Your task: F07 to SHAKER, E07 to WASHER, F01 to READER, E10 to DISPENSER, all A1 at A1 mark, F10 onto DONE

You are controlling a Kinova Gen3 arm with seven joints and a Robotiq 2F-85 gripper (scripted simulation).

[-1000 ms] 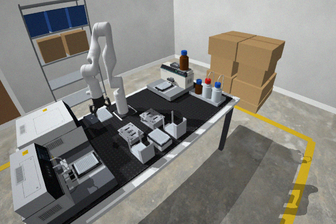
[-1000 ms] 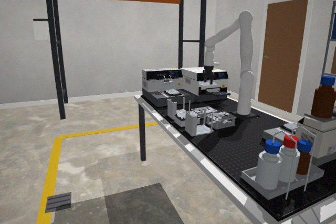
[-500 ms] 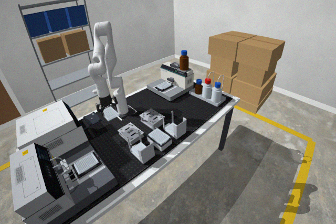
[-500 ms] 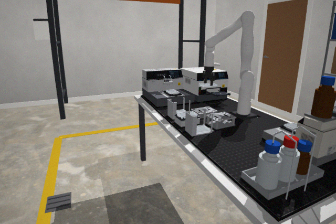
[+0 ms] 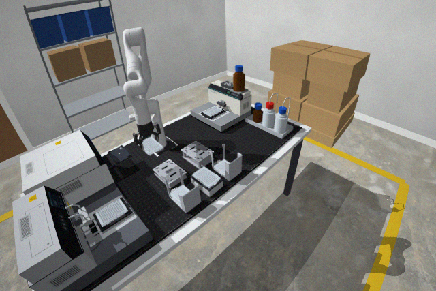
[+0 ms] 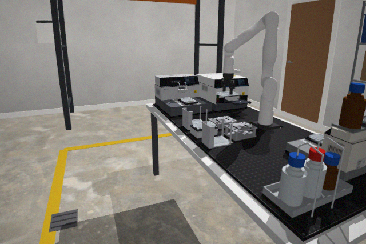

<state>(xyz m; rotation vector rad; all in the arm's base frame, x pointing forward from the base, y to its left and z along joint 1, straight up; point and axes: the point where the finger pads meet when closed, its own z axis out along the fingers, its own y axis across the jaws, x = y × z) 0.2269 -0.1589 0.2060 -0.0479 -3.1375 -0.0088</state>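
Observation:
My gripper [image 5: 148, 139] hangs from the white arm just left of the arm's base and holds a white well plate [image 5: 152, 145] by its sides, fingers wide, above the black deck. In the exterior view the gripper [image 6: 228, 91] and the plate [image 6: 231, 98] show in front of the rear grey instrument. That instrument's dark tray [image 5: 119, 155] stands bare. Other white plates sit on the front left instrument [image 5: 110, 212], on the small block near the front edge [image 5: 208, 178] and on the far instrument [image 5: 212, 112]. The plate labels are too small to read.
Two open-topped grey racks [image 5: 184, 196] [image 5: 229, 167] stand near the table's front edge, with two nests [image 5: 169, 171] [image 5: 197, 152] behind them. A tray of bottles [image 5: 271, 118] stands at the far right corner. Cardboard boxes [image 5: 317, 83] are stacked beyond the table.

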